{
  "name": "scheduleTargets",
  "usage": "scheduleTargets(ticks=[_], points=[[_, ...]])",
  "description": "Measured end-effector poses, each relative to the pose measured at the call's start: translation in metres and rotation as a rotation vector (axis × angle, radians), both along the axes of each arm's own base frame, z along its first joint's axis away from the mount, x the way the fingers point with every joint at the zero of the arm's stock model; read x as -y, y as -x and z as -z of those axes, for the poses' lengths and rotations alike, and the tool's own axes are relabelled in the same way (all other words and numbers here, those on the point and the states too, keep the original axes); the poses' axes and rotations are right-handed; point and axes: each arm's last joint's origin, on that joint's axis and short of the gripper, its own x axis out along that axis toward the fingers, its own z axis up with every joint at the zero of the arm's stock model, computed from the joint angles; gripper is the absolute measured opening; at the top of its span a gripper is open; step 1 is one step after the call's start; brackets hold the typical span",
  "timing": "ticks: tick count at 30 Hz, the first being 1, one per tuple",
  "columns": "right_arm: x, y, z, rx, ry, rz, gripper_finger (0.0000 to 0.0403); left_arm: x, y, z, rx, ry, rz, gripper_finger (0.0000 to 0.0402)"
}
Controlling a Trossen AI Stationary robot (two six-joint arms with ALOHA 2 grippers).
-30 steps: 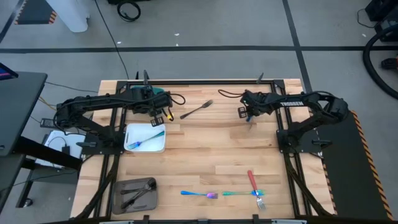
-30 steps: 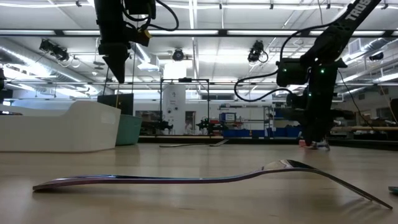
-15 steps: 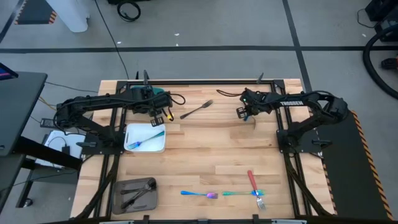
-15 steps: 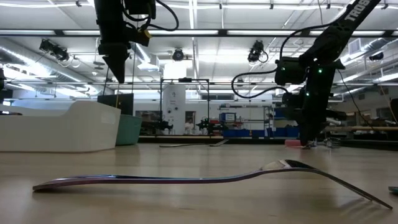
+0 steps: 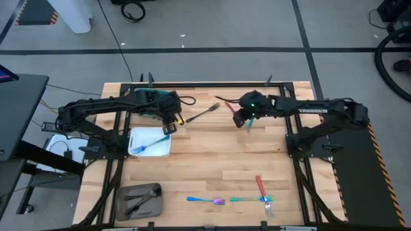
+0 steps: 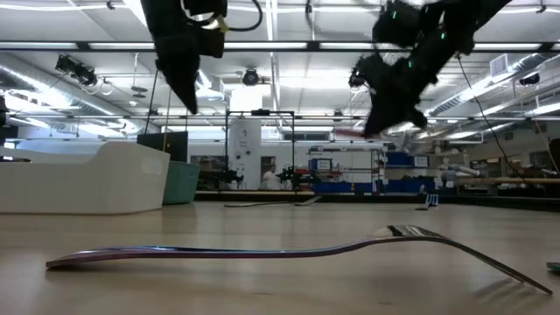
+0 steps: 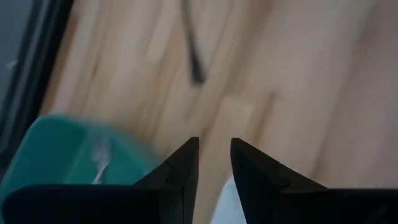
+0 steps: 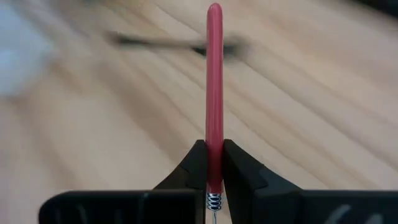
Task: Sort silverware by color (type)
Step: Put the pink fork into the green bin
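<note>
From above, the right hand (image 5: 241, 119) hangs over the back middle of the wooden desk (image 5: 218, 160), pinching a red-handled utensil (image 5: 226, 104). A dark fork (image 5: 203, 113) lies on the desk just beside it. The left hand (image 5: 172, 120) hangs near the back left, above the white tray (image 5: 149, 151), which holds a blue shiny fork (image 5: 151, 145). A grey tray (image 5: 139, 199) at the front left holds dark utensils. At the front lie a shiny fork (image 5: 205, 200), a teal shiny utensil (image 5: 247, 199) and a red-handled fork (image 5: 262, 192). From desk height, a long shiny fork (image 6: 289, 249) lies close by, and both arms hang high above the desk. In the left wrist view, the left hand's fingers (image 7: 183, 165) are a little spread with nothing between them, beside a teal tray (image 7: 68, 155). In the right wrist view, the right hand's fingers (image 8: 198, 163) press on the red handle (image 8: 214, 93).
</note>
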Motion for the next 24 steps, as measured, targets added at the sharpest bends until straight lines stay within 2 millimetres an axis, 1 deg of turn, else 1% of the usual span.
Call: scheduleTargets(ticks=[4, 9, 13, 18, 20, 24], points=[[-0.024, -0.003, -0.038, 0.223, 0.107, -0.129, 0.0034, 0.000, -0.013, -0.006, 0.160, 0.071, 0.060, 0.0103], [-0.048, 0.013, -0.076, 0.428, 0.249, -0.191, 0.0034, 0.000, -0.031, -0.020, 0.408, 0.107, 0.154, 0.0103], [-0.067, 0.022, -0.098, 0.564, 0.358, -0.227, 0.0034, 0.002, -0.045, -0.038, 0.650, 0.118, 0.280, 0.0103], [-0.089, 0.023, -0.114, 0.689, 0.490, -0.358, 0.0034, 0.013, -0.055, -0.057, 0.868, 0.171, 0.472, 0.0103], [-0.096, 0.019, -0.115, 0.707, 0.544, -0.407, 0.0034, 0.019, -0.057, -0.062, 0.921, 0.175, 0.522, 0.0103], [-0.109, 0.005, -0.111, 0.738, 0.598, -0.465, 0.0034, 0.032, -0.061, -0.072, 1.020, 0.152, 0.581, 0.0103]])
